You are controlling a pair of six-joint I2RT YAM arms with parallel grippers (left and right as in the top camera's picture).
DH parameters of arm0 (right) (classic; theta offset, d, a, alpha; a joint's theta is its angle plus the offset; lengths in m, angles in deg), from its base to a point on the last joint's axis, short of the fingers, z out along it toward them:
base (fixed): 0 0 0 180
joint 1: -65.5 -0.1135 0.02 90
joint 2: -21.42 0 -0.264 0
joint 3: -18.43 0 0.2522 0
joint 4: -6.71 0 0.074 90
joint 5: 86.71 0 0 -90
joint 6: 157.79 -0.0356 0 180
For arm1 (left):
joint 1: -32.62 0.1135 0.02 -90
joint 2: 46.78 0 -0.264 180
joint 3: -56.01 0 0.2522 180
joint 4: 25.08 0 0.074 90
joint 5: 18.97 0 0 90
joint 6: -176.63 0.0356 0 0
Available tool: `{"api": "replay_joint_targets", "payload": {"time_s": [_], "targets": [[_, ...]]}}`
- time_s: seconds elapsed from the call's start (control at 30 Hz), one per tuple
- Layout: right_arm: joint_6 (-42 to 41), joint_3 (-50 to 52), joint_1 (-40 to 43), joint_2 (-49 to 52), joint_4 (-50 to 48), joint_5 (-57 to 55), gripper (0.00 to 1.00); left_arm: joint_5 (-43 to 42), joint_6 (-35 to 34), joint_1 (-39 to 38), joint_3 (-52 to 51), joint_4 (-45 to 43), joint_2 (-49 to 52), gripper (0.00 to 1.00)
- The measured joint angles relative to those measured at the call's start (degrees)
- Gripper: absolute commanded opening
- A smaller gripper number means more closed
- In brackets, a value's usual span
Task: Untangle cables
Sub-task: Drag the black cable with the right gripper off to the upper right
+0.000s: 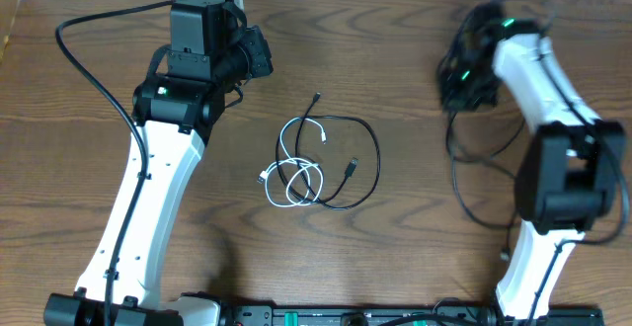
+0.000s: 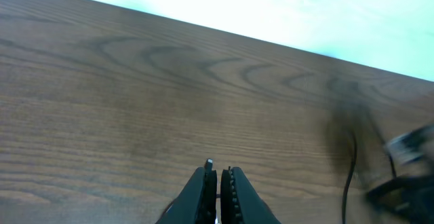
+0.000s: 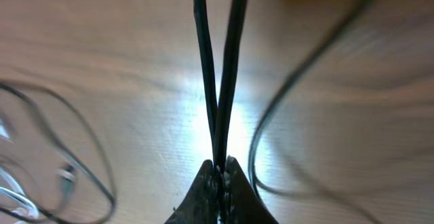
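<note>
Nearest in, at the middle of the table (image 1: 415, 257), the two cables were found lying together, held by nothing. The black cable (image 1: 373, 158) was laid out in one wide ring, with a black plug (image 1: 316, 99) thrown out at 12 o'clock. The white cable (image 1: 296, 190) was coiled in smaller loops across the 7 o'clock side of that ring. It crossed the black strand at several spots, and which cord lay on top could not be made out.

Farther out, at 11 o'clock from the tangle, the left gripper (image 2: 218, 171) was seen with its jaws brought all but together. Only a hairline slit was left between them, and nothing was in them. At 2 o'clock the right gripper (image 3: 221, 163) was likewise closed tight. Two dark strands ran up from its tips, pinched between them.

The task was judged to be under way: a separate black cable grasped by the right gripper and being carried. For the next move, the right gripper would have to carry its black cable to the back right and let it go. The white connector (image 1: 262, 178) at 9 o'clock looked the likeliest to be taken after that. The black ring would need to be pinned by the other arm so that the white could be drawn clear without the lot being dragged.

No container of any kind was to be seen.
</note>
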State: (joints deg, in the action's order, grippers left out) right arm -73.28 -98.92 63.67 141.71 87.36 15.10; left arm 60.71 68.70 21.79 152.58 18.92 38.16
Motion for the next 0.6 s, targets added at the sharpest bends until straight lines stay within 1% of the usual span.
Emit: {"api": "replay_joint_targets", "payload": {"time_s": [0.17, 0.33, 0.47, 0.6], "targets": [[0.66, -13.03, 6.21, -5.11, 0.39, -2.05, 0.01, 0.04, 0.0, 0.0, 0.0, 0.04, 0.02, 0.11], [1.51, -23.26, 11.87, -6.49, -4.33, -7.93, 0.01, 0.17, 0.0, 0.0, 0.0, 0.11, 0.0, 0.11], [2.64, -26.73, 14.73, -6.47, -12.09, -13.53, 0.01, 0.17, 0.0, 0.0, 0.0, 0.2, 0.0, 0.11], [4.13, -26.95, 16.7, -6.45, -19.85, -18.16, 0.01, 0.17, 0.0, 0.0, 0.0, 0.22, 0.0, 0.12]]}}
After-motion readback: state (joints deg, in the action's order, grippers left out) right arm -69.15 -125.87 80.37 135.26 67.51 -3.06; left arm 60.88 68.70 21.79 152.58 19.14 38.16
